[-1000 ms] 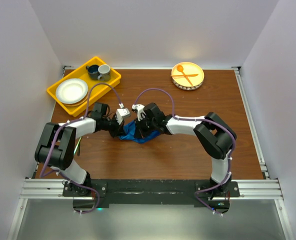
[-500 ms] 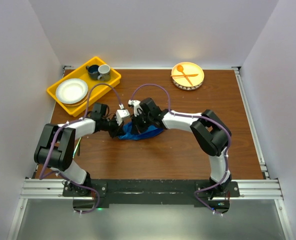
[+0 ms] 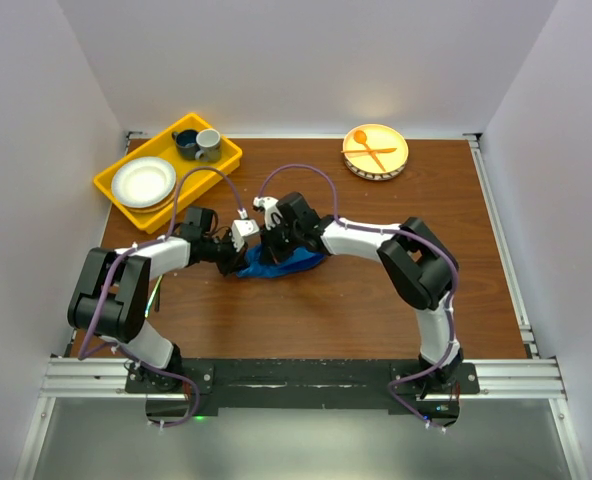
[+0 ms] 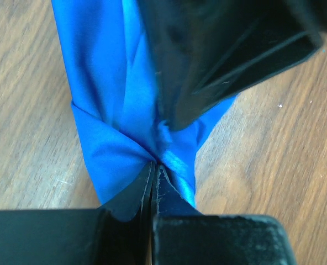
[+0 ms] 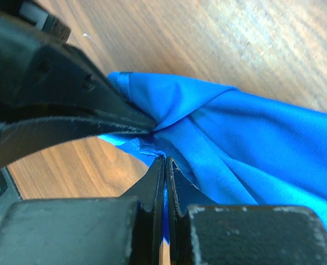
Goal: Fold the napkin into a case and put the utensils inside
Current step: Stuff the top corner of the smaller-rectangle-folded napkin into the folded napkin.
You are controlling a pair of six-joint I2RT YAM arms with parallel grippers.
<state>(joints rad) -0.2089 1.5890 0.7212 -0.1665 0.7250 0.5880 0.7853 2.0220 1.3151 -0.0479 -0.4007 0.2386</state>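
Napkin (image 3: 276, 266) sits bunched mid table (image 3: 376, 300). Left gripper (image 4: 154, 165) jaws pinch tight on the cloth, right gripper (image 5: 164, 161) jaws too, tips almost touching. Best to bring the right jaws toward the left slow & level, so the fold lies flat w/ no lumps.

- napkin (image 4: 105, 105): bright blue cloth, smooth weave, slight satin sheen along the creases
- table (image 4: 25, 110): brown wood grain, smooth, low gloss; pale glare at the upper right of the right wrist view
- left gripper (image 4: 153, 175): matt black plastic, fine scratches on the finger edges
- right gripper (image 5: 165, 165): same matt black, whitish scuffs on the block at the frame bottom
- tray (image 3: 106, 188), upper left of the top view: yellow plastic, smooth
- white plate (image 3: 143, 183) in it: glossy-looking
- round plate (image 3: 400, 150), upper right: pale yellow, smooth; orange spoon and fork (image 3: 368, 150) on it look plastic
- cables (image 3: 306, 183): purple smooth sheath
- rail (image 3: 76, 375), bottom: bare metal
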